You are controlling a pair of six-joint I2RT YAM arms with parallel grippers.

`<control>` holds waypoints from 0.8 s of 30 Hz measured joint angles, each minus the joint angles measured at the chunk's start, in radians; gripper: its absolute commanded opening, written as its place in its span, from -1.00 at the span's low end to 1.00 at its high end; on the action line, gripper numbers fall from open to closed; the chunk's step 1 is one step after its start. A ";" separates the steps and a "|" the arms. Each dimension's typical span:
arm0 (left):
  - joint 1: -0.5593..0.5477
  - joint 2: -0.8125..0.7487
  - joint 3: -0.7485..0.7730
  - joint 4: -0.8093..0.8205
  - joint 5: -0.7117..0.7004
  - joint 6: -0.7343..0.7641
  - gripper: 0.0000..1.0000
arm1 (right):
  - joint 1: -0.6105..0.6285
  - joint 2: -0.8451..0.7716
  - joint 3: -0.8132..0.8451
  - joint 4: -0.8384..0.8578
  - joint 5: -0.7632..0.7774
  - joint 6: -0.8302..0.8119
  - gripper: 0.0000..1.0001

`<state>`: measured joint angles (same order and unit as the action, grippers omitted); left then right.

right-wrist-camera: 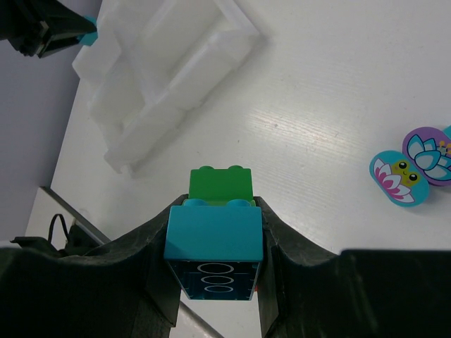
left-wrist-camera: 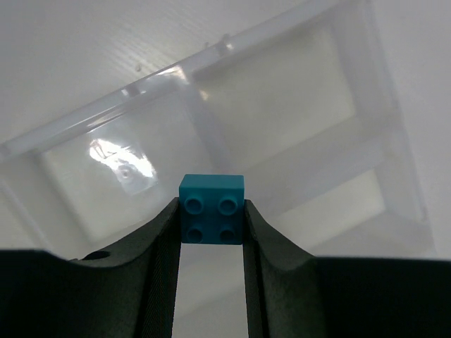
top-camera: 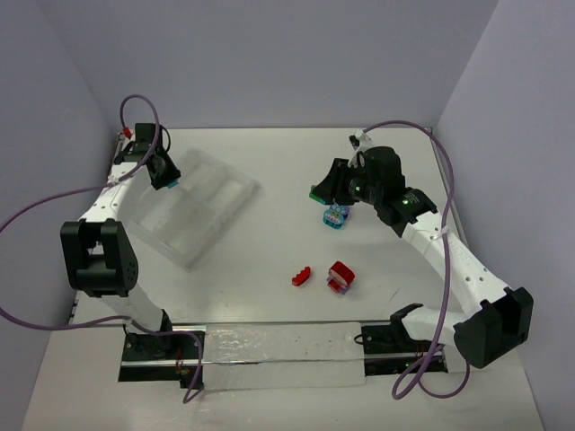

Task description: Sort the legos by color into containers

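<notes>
My left gripper (top-camera: 167, 182) is shut on a small teal brick (left-wrist-camera: 211, 209) and holds it over the far left end of the white translucent tray (top-camera: 229, 202), above one of its compartments (left-wrist-camera: 106, 190). My right gripper (top-camera: 320, 191) is shut on a teal-and-green brick cluster (right-wrist-camera: 217, 227), raised above the table right of the tray. A teal and purple cluster with printed faces (top-camera: 335, 215) lies just below the right gripper; it also shows in the right wrist view (right-wrist-camera: 414, 163). A small red brick (top-camera: 301, 277) and a red and purple cluster (top-camera: 340, 277) lie nearer the front.
The tray lies diagonally at the left of the white table, seen also in the right wrist view (right-wrist-camera: 169, 77). A clear plastic strip (top-camera: 278, 355) runs along the near edge between the arm bases. Walls close in the table at the back and sides.
</notes>
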<state>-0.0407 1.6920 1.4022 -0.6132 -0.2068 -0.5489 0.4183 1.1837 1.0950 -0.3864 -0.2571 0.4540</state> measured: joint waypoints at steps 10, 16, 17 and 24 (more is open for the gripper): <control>0.060 -0.050 -0.131 -0.001 -0.032 0.012 -0.27 | 0.000 0.013 0.000 0.000 -0.001 -0.003 -1.00; 0.072 -0.052 -0.134 0.001 -0.037 0.015 0.58 | 0.000 0.013 0.000 0.000 -0.001 -0.003 -1.00; 0.072 -0.053 -0.134 0.002 -0.036 0.018 0.67 | 0.000 0.013 0.000 0.000 -0.001 -0.003 -1.00; 0.072 -0.089 -0.129 -0.011 -0.028 0.034 0.68 | 0.000 0.014 0.000 0.001 -0.002 -0.003 -1.00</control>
<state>0.0315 1.6035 1.2727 -0.6245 -0.2345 -0.5154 0.4183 1.1979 1.0950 -0.3859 -0.2589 0.4509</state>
